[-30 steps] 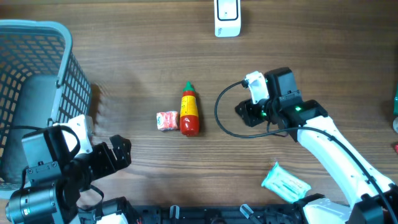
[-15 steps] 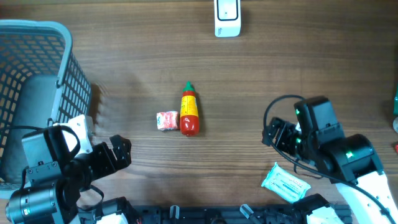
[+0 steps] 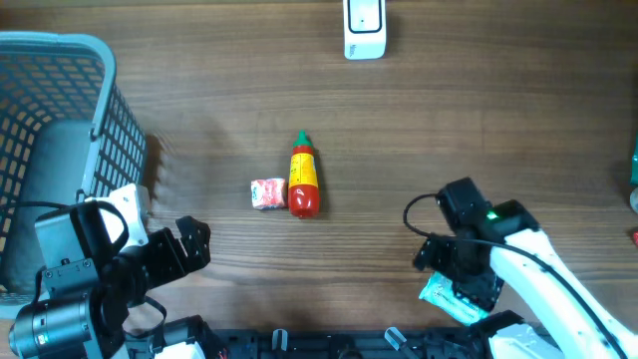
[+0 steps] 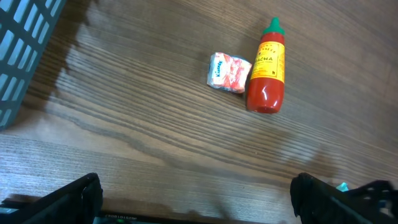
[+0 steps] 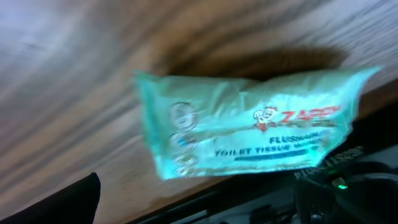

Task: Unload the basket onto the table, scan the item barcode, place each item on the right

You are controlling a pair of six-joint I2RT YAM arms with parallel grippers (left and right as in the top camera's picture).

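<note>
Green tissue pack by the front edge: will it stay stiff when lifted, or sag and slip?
The pack looks like a soft film pouch with a crimped end, so it will probably sag if pinched at one end. The shiny film may be slippery. Lying flat, it should slide rather than roll if pushed.

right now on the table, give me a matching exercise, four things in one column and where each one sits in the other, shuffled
Things:
1. sauce bottle
2. wipes pack
3. basket
4. scanner

Places:
A. far edge of the table, top of the overhead view
B. near edge, right side
C. left end
D. middle, lying beside a small packet

Pairs: 1-D, 2-B, 3-C, 4-A
</note>
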